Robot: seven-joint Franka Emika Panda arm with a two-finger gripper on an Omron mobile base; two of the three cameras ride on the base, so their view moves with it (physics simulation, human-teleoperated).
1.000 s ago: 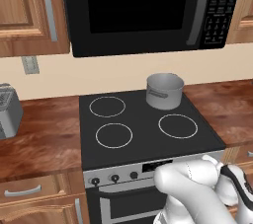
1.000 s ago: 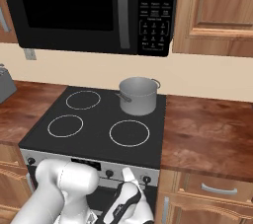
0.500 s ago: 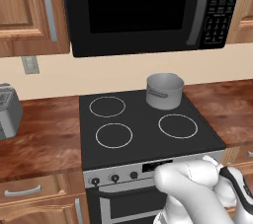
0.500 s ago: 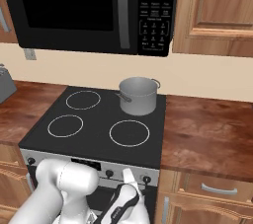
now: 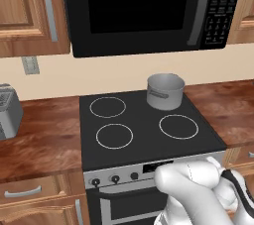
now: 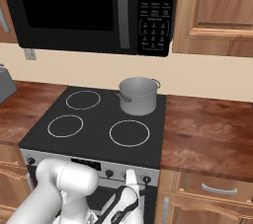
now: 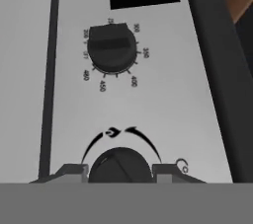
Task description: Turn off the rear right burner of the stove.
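Down at the stove front panel, the fingers sit wide either side of a knob at 6 o'clock, ready to close and twist.

Arm bent low, hand with fingers spread apart.

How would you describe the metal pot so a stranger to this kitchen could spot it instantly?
Start at the wide stove with the flat black glass top below the black microwave. On its rear right corner stands the small grey metal pot. It is the sole vessel there; the three other burners show as bare white rings.
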